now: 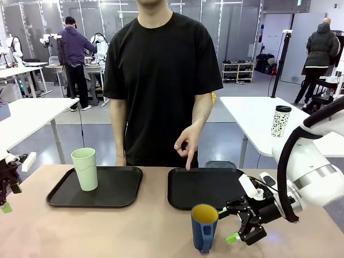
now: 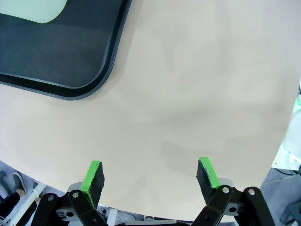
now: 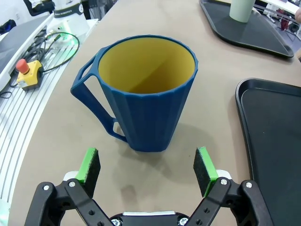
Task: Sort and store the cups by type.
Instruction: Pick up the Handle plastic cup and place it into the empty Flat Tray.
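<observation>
Beige tabletop [image 1: 134,231] in a workshop carries two black trays [image 1: 97,188]; both grippers [image 3: 146,172] gape wide, empty.

Two black trays [image 1: 123,196] on the table, one mint-green tumbler [image 1: 85,169], one blue mug [image 1: 204,228], one patterned lidded cup [image 1: 280,121] farther back.

Two black trays lay side by side on tan table [image 1: 107,231]: left tray [image 1: 121,191], right tray [image 1: 207,188]. White black-patterned cup with dark lid [image 1: 280,121] stood on white table [image 1: 252,115] behind.
</observation>
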Available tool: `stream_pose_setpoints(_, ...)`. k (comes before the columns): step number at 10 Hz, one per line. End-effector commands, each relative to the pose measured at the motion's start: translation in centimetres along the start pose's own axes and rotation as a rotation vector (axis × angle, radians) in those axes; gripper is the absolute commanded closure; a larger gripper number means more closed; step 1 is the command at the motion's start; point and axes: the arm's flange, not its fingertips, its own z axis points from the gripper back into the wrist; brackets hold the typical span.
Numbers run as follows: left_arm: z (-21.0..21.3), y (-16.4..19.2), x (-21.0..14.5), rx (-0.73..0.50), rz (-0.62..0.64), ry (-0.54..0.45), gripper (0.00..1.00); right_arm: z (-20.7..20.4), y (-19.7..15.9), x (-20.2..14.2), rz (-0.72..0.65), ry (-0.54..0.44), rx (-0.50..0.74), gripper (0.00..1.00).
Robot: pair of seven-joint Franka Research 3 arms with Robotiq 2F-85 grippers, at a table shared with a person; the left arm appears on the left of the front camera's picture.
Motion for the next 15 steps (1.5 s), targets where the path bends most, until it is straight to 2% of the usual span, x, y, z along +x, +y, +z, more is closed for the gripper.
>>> stream_pose_setpoints(1,0.2,-0.2,-0.1,0.009,-0.004,0.007,0.00,-0.9,-0.2,-0.3,0.041,-0.035,-0.019,0.00)
stream_pose_setpoints(15,0.2,-0.2,-0.1,0.009,-0.004,0.007,0.00,-4.5,-1.6,-1.1,0.077,-0.198,0.032,0.00)
